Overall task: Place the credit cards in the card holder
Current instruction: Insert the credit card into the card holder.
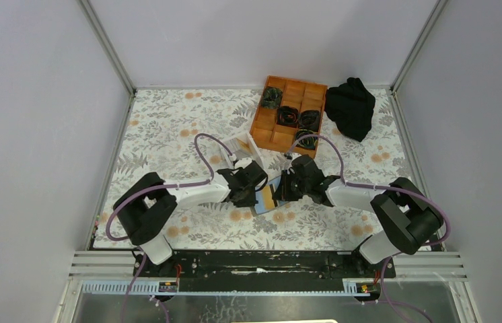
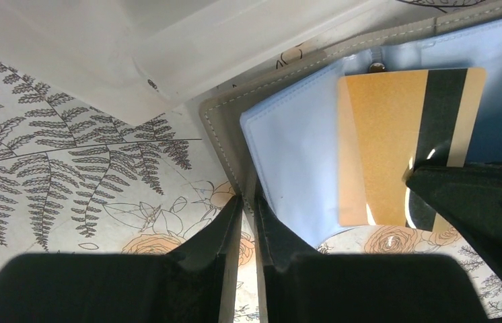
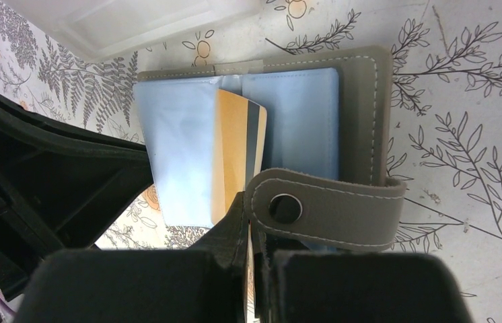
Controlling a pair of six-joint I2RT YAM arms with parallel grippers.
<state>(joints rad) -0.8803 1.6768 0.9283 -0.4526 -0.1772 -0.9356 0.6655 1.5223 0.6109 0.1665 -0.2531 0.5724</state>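
- left hand [image 2: 248, 202]: fingers nearly together, pinched on the edge of the open flat grey folding card holder [image 2: 220, 128], pale blue inside facing up
- right hand [image 3: 248, 208]: fingers clamped on the tan-gold credit card [image 3: 231, 148] with a dark stripe
- card lies over the holder's blue pockets, near end sticking out; cannot tell if tucked in
- holder flat on the floral counter [image 3: 463, 67]
- white plastic box [image 2: 235, 40] just beside the holder

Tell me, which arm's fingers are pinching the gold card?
The right arm's fingers grip the gold card; the left arm's fingers clamp an edge of the grey card holder.
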